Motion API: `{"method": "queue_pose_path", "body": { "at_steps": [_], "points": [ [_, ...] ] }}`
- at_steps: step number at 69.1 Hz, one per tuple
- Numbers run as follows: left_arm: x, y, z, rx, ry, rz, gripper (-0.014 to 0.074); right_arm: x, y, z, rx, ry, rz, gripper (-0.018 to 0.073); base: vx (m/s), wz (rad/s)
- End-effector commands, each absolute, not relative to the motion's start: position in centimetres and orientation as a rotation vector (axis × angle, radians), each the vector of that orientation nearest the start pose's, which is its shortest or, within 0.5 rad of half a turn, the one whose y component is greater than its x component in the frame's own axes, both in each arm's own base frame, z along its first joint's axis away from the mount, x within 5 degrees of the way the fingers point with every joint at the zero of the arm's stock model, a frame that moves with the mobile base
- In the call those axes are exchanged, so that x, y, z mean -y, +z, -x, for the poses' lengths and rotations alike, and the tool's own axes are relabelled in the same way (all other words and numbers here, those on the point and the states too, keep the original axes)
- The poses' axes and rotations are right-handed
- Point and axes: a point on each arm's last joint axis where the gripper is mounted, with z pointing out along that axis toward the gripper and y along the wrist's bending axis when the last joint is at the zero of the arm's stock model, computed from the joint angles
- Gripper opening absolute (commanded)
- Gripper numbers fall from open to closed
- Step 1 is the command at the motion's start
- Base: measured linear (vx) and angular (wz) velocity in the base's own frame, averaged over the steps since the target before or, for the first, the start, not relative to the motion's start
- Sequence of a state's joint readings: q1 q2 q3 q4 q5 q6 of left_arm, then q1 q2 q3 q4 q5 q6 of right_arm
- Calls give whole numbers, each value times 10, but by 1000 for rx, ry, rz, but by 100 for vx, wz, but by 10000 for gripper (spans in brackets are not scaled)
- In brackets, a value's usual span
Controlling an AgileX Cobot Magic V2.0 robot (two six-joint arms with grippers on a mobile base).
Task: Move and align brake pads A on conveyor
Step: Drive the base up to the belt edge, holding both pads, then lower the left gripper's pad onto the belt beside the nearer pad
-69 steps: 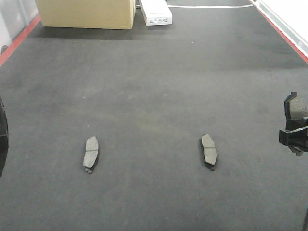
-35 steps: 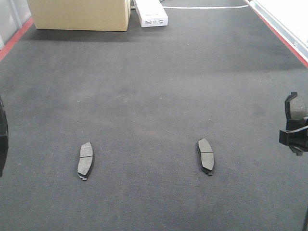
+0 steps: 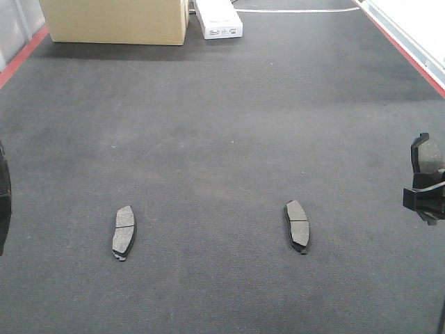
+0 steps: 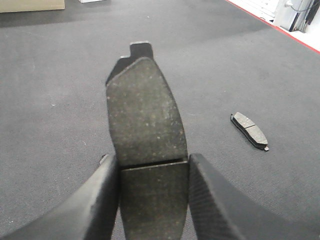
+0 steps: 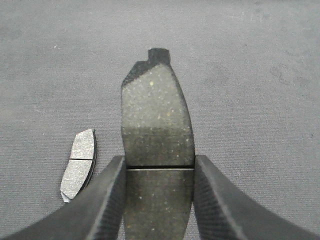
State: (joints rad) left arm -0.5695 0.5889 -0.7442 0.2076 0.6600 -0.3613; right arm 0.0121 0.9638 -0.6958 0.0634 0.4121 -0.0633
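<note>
Two brake pads lie face up on the dark conveyor belt [image 3: 222,139], one at the left [image 3: 124,232] and one at the right [image 3: 297,225], both lengthwise. My left gripper [image 4: 153,165] is shut on a third brake pad [image 4: 145,115] and holds it above the belt; only a dark sliver of this gripper [image 3: 3,202] shows at the front view's left edge. My right gripper [image 5: 159,167] is shut on a fourth pad [image 5: 157,120]; it sits at the right edge [image 3: 424,198] with the pad [image 3: 427,154] upright. A lying pad shows in each wrist view [image 4: 249,131] [image 5: 79,164].
A cardboard box [image 3: 115,21] and a white box [image 3: 219,19] stand at the belt's far end. Red borders run along the left [image 3: 21,59] and right [image 3: 410,49] sides, with a white surface [image 3: 417,17] beyond the right one.
Since one second ago the whole front view has shifted: pads and boxes sit slightly lower and to the left. Both grippers keep their pads and places. Nothing differs from half a second ago.
</note>
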Motion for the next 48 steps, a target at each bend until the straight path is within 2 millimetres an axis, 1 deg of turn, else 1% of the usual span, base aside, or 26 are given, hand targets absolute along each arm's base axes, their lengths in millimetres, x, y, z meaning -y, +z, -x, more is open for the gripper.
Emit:
{"method": "queue_pose_path", "body": {
  "at_steps": [1, 22, 33, 42, 47, 48],
  "points": [
    [50, 373, -98, -1862, -410, -279, 177, -4, 323, -199, -2029, 21, 33, 87, 0, 0],
    [50, 374, -98, -1858, -416, -277, 177, -4, 323, -199, -2029, 21, 33, 87, 0, 0],
    [57, 375, -100, -1858, -510, -248, 177, -4, 323, -199, -2029, 21, 33, 87, 0, 0],
    [76, 369, -120, -1897, -596, -236, 179, -4, 323, -199, -2029, 21, 33, 87, 0, 0],
    [90, 362, -138, -1947, -630, -231, 181, -4, 323, -199, -2029, 21, 33, 87, 0, 0],
    [94, 360, -144, -1967, -630, -232, 181, -4, 323, -199, -2029, 21, 33, 87, 0, 0]
  ]
}}
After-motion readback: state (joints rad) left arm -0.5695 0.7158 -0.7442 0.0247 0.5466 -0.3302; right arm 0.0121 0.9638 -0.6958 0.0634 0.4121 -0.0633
